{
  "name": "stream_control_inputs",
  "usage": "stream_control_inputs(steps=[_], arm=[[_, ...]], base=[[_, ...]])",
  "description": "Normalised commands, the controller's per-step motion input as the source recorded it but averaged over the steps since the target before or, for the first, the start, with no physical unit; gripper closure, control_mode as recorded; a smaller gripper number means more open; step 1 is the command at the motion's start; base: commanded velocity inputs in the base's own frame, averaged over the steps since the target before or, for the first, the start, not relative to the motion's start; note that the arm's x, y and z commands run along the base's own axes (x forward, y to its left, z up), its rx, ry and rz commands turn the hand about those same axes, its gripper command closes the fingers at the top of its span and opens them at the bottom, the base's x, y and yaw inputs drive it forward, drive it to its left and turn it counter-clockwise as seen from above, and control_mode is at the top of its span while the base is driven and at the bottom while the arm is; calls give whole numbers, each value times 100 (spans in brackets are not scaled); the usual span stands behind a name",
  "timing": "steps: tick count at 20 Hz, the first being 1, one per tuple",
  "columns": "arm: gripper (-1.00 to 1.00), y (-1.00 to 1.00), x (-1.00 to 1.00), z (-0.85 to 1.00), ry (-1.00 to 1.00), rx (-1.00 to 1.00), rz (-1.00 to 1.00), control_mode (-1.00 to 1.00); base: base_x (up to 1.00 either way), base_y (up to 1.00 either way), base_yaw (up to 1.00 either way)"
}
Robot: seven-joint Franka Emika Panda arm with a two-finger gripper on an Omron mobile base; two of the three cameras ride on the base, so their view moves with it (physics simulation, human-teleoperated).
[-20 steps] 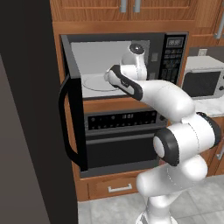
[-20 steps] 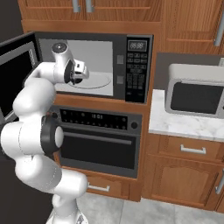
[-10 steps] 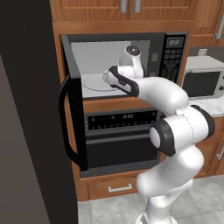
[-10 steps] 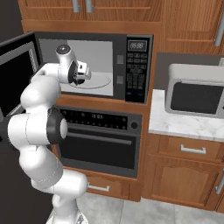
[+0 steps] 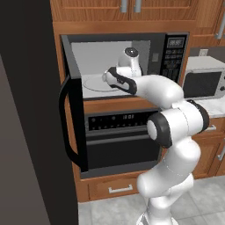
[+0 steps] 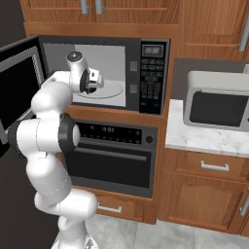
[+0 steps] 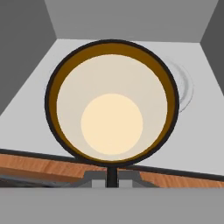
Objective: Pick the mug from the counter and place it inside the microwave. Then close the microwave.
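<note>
1. The mug (image 7: 112,103) is seen from above in the middle of the hand view, with its dark rim and cream inside, clamped by its handle in the hand (image 7: 112,175) at the bottom centre.
2. The mug's dark handle (image 7: 112,176) is seen between the two grey fingers; the jaws are drawn together on that handle.
3. The mug is held at the mouth of the microwave (image 5: 176,52), above the front edge of its grey floor, with the turntable (image 7: 186,87) partly visible behind it at the right.
4. In the left base view the hand (image 5: 113,78) is seen at centre, just inside the opening; the door (image 5: 72,127) stands wide open at the left.
5. In the right base view the hand (image 6: 95,80) is seen at upper left, in front of the turntable (image 6: 114,90).
6. The step in hand is judged to be the carrying of the mug inward; it is best done by keeping the mug level, moving it deeper until it is over the turntable, and lowering it fully before the grip is let go.
7. The door frame and side walls should be cleared by the forearm.
8. Against the frames of a second ago, the elbow is seen slightly higher and the wrist further into the opening; the microwave, the door and the worktop (image 6: 204,141) are unchanged.
</note>
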Motion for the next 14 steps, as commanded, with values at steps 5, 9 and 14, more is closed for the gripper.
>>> stream_control_inputs(steps=[5,9,14], arm=[[100,0,35,0,0,0,0,-100],[100,0,29,0,0,0,0,-100],[100,0,13,-9,2,0,0,-100]], base=[[0,0,0],[0,0,0],[0,0,0]])
